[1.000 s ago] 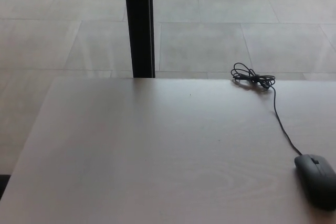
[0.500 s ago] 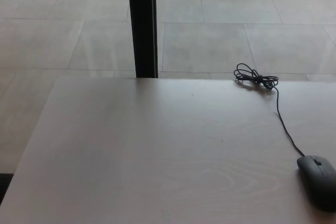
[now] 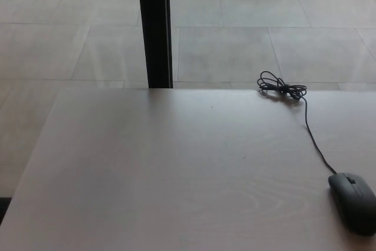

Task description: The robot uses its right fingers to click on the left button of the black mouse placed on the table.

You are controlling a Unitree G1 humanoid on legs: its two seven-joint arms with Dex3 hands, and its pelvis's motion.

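Note:
A black mouse [image 3: 353, 201] lies on the pale wooden table [image 3: 176, 174] at the right edge of the head view, its scroll wheel facing away from me. Its thin black cable [image 3: 313, 139] runs from the mouse toward the far edge and ends in a coiled bundle [image 3: 282, 86]. Neither of my hands shows in the picture.
A black vertical post [image 3: 154, 27] stands behind the table's far edge, left of centre. Beyond the table lies a grey tiled floor [image 3: 247, 33]. The table's left edge runs diagonally down the left side of the view.
The whole picture has shifted slightly, so the camera moved; the mouse and cable have kept their place on the table.

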